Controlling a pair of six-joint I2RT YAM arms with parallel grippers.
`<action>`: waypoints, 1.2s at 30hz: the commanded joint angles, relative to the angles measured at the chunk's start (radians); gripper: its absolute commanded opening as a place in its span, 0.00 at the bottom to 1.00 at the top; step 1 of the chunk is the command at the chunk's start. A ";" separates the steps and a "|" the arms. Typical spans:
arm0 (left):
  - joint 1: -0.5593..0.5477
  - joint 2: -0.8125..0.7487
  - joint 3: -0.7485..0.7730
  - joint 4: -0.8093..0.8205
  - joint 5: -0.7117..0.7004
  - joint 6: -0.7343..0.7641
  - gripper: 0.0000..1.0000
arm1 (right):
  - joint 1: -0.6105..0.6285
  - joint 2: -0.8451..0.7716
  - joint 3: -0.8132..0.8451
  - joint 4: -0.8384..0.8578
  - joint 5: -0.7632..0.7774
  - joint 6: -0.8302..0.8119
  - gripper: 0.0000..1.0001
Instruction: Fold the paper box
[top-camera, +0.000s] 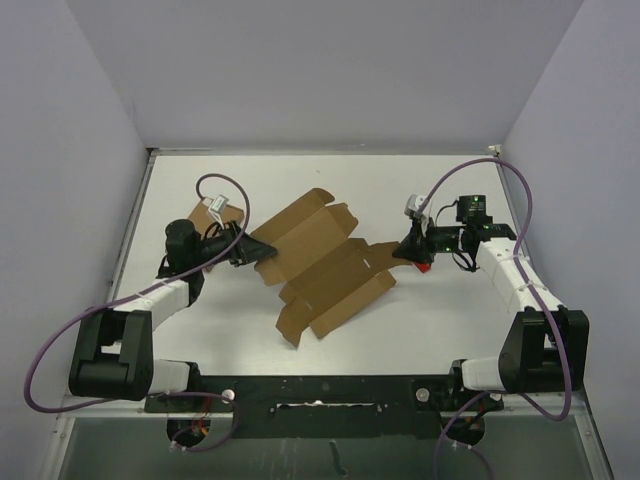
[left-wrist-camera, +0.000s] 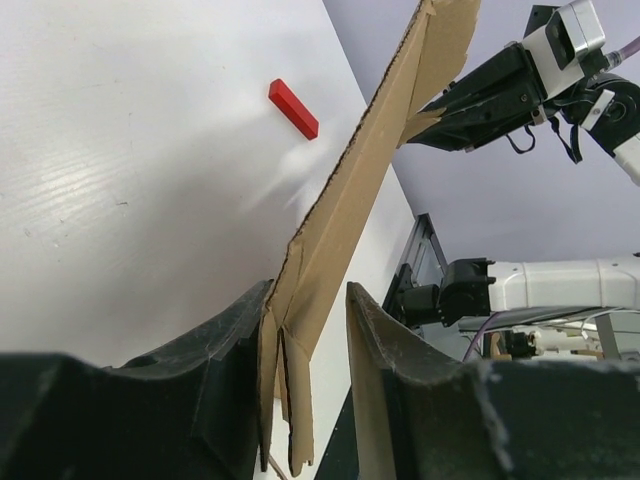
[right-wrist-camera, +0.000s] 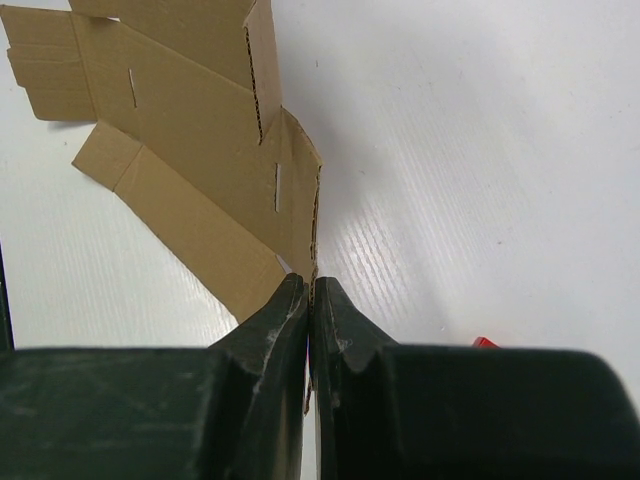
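Paper box (top-camera: 322, 262): flat die-cut brown cardboard sheet with flaps, unfolded, mid-bench (top-camera: 300, 180), spanning diagonally between 2 arms. 2 narrow slits show in panels, right wrist view.

Left end effector (left-wrist-camera: 308, 292): fingers apart, straddling sheet's near edge flap; 1 finger (left-wrist-camera: 235, 340) touches cardboard, other stands off with gap.

Right end effector (right-wrist-camera: 310, 285): fingers pressed together, clamped on sheet's corner.

Small red block (left-wrist-camera: 293, 108) lies on bench, just beside right end effector.
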 joint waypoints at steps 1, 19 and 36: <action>-0.003 -0.054 0.060 -0.044 0.035 0.047 0.30 | -0.007 -0.038 0.018 -0.003 -0.046 -0.024 0.01; -0.095 -0.203 0.035 -0.138 -0.119 0.215 0.00 | -0.003 -0.011 0.033 -0.013 -0.072 0.020 0.04; -0.240 -0.318 -0.088 -0.088 -0.299 0.458 0.00 | -0.081 -0.067 0.083 -0.104 -0.192 0.011 0.67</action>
